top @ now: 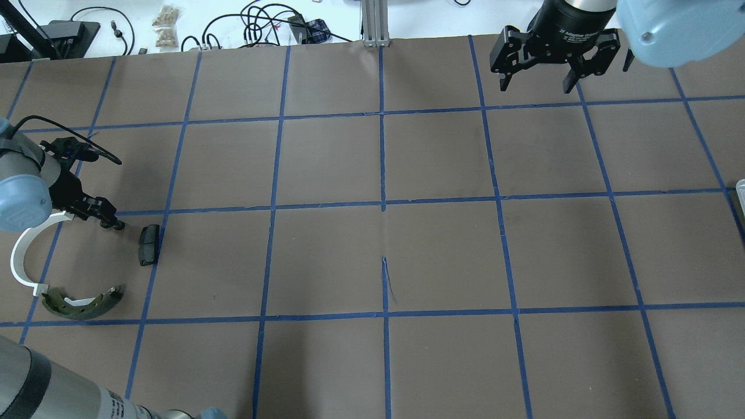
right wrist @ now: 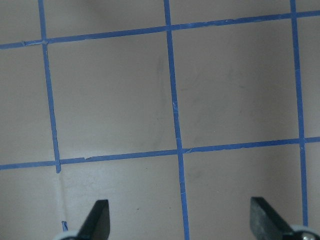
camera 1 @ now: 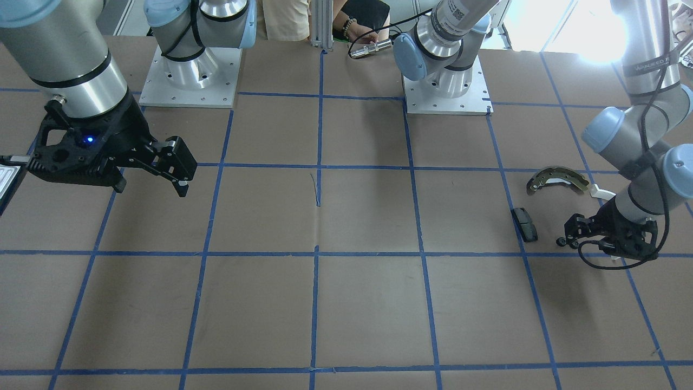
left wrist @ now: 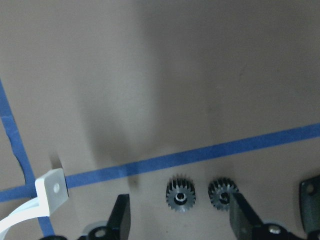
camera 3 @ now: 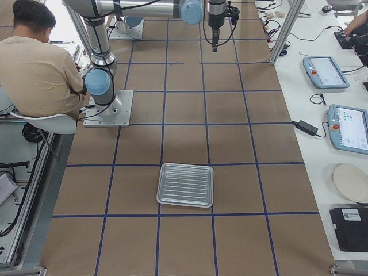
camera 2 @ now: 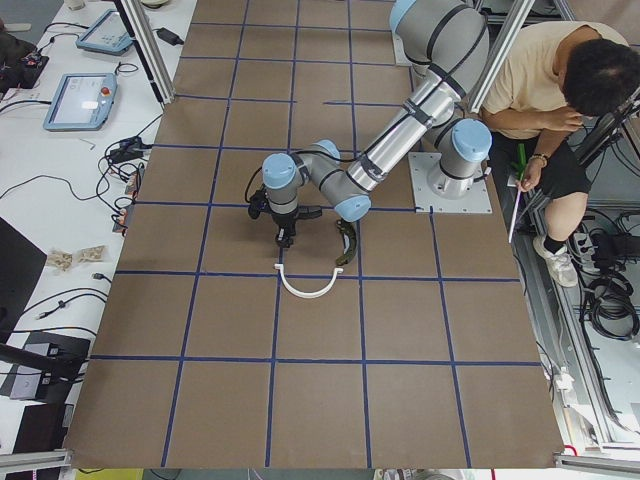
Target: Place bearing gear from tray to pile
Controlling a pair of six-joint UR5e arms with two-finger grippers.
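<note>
My left gripper (left wrist: 179,207) is open and low over the table. Two small black bearing gears (left wrist: 180,194) (left wrist: 223,192) lie flat below its fingers, the right one under the right finger (left wrist: 242,217). The pile lies around the gripper: an olive brake shoe (top: 81,302), a white plastic arc (top: 23,256) and a black pad (top: 148,244). My right gripper (top: 538,81) is open and empty, held high over bare table. The silvery ribbed tray (camera 3: 186,184) lies empty at the table's right end.
The table is brown board with a blue tape grid (top: 382,203). A seated person (camera 3: 40,63) is behind the robot's bases. Tablets and cables lie on the white bench (camera 3: 333,115) beyond the far edge.
</note>
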